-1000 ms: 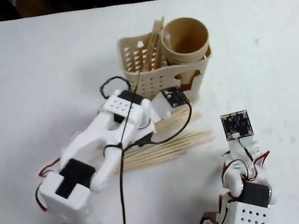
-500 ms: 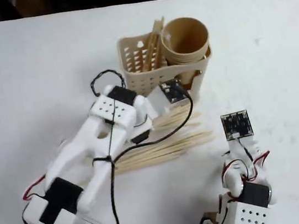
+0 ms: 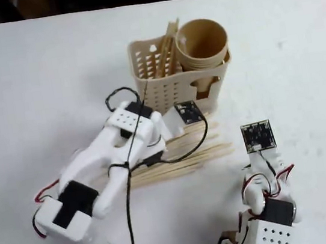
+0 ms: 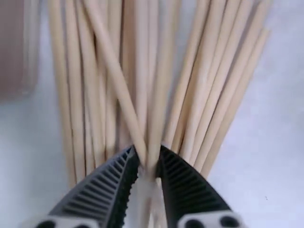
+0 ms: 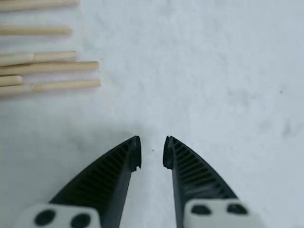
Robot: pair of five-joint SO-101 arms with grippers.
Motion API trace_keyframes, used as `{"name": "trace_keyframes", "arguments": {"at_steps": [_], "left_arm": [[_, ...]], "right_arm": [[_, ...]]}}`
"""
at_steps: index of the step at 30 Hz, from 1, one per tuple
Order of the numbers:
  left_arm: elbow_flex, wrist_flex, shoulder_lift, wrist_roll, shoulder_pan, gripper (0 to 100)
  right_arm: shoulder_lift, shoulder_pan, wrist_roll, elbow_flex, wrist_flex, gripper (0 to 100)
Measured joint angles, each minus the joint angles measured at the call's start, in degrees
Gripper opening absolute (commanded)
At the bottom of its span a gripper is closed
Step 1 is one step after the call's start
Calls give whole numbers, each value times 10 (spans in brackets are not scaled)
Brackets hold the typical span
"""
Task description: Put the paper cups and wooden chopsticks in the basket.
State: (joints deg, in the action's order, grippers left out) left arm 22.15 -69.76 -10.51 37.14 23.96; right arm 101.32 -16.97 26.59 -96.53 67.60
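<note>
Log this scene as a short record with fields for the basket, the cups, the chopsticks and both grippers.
basket: beige perforated plastic basket, upright on the white table
cups: stack of tan paper cups, inside the basket
stowed chopsticks: a few upright wooden chopsticks, in the basket beside the cups
loose chopsticks: loose wooden chopsticks, piled on the table on the arms' side of the basket
left gripper: jaws closed on loose wooden chopsticks
right gripper: jaws slightly apart, empty, over bare table
</note>
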Motion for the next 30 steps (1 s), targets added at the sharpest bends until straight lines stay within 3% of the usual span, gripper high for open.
{"name": "trace_keyframes", "arguments": {"at_steps": [12, 22, 30], "left_arm": [[-109, -90, -3, 2, 0, 105], [-41, 26, -5, 2, 22, 106], [-25, 37, -5, 2, 34, 151]], "right_arm": [[0, 0, 0, 0, 0, 98], [0, 0, 0, 0, 0, 98], [0, 0, 0, 0, 0, 98]]}}
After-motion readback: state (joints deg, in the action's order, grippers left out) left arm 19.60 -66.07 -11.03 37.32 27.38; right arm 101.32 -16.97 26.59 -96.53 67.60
